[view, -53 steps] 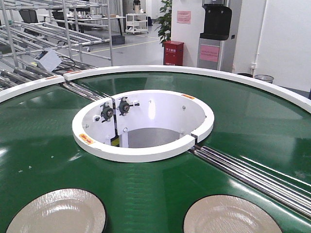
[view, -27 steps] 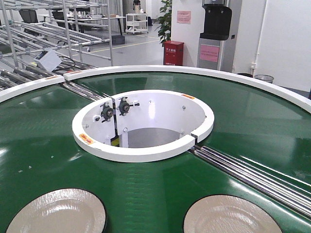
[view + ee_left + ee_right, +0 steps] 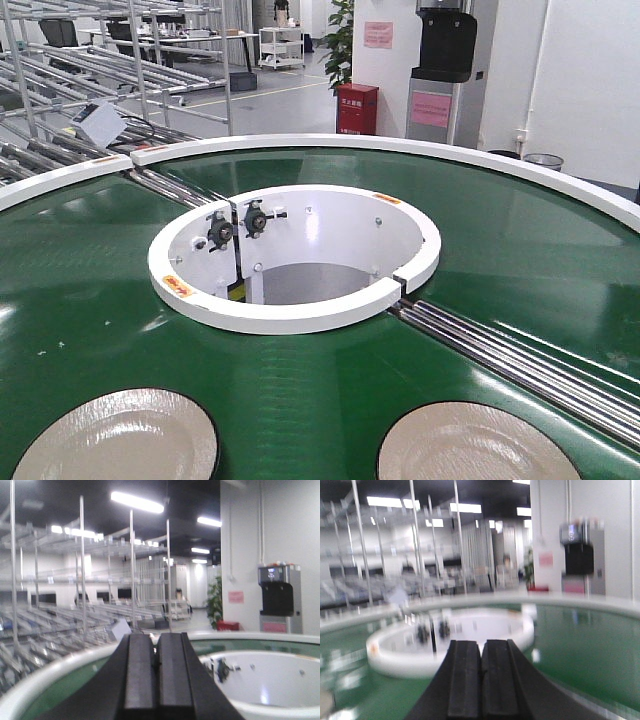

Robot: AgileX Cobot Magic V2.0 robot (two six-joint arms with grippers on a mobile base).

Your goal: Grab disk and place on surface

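Two silvery round disks lie on the green belt (image 3: 300, 400) at the bottom of the front view, one at the left (image 3: 120, 440) and one at the right (image 3: 470, 445), both cut off by the frame edge. Neither arm shows in the front view. In the left wrist view my left gripper (image 3: 155, 636) is shut, pads together, with nothing between them, and it is raised over the belt's outer rim. My right gripper (image 3: 481, 642) is also shut and empty, pointing toward the white inner ring (image 3: 450, 635). The surface is in view.
A white ring (image 3: 295, 255) surrounds the conveyor's open centre. Steel rollers (image 3: 520, 360) cross the belt at the right and at the far left. Metal racks (image 3: 110, 60) stand behind on the left, and a water dispenser (image 3: 445, 70) on the right.
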